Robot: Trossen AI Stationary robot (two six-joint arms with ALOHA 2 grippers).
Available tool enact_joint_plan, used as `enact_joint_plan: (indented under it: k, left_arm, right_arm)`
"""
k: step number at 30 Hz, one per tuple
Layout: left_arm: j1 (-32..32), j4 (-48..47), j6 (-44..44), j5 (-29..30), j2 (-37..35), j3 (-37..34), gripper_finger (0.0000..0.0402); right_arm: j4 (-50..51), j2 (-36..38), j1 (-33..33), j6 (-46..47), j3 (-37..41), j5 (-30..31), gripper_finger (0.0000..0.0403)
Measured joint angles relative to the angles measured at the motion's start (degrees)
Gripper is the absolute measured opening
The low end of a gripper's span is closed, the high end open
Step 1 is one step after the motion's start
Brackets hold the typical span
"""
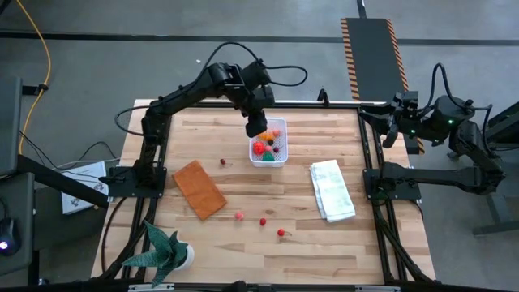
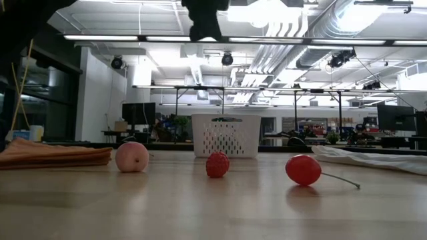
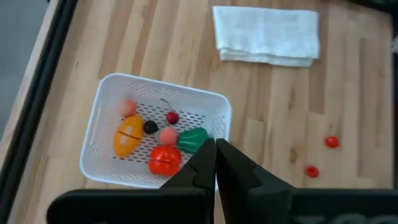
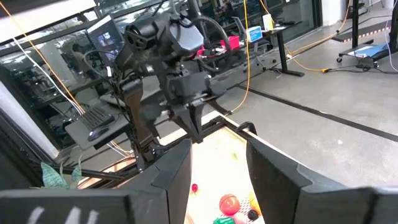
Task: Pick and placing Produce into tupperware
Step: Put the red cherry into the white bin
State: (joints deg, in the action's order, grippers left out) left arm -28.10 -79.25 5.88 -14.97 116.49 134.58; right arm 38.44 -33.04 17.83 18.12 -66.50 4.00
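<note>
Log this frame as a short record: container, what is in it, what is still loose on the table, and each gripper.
container: white tub, mid-table
contents: orange piece, red tomato, green piece, small berries
loose produce: four small red or pink pieces on the wood, e.g.
left gripper: shut, empty, above the tub
right gripper: open, parked just inside the table's right edge

Left hand [image 1: 256, 127] closed, raised mid-table, right hand [image 4: 217, 163] half-parted, parked at table's edge
</note>
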Motion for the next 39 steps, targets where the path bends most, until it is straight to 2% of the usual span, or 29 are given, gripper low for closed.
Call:
enact_joint_plan:
  k: [23, 26, 32, 39]
  left_arm:
    - [0.04, -10.80, -2.18, 0.62, -22.30, -1.02, 0.0000]
    - [0.04, -10.77, -3.18, 0.64, -26.24, -2.81, 0.0000]
    - [0.02, -9.40, -7.06, 5.91, -36.57, -13.74, 0.0000]
    - [0.00, 6.35, -14.88, 4.92, -53.83, -39.23, 0.0000]
  right_arm:
    - [-0.04, -0.01, 0.00, 2.44, 0.00, 0.02, 0.0144]
    - [-0.04, -0.22, 0.00, 2.63, -0.01, 0.02, 0.0144]
    - [-0.11, -1.62, 0.01, 3.03, 0.00, 0.04, 0.0144]
    - [-0.10, -4.09, 0.01, 3.93, 0.00, -0.32, 0.0144]
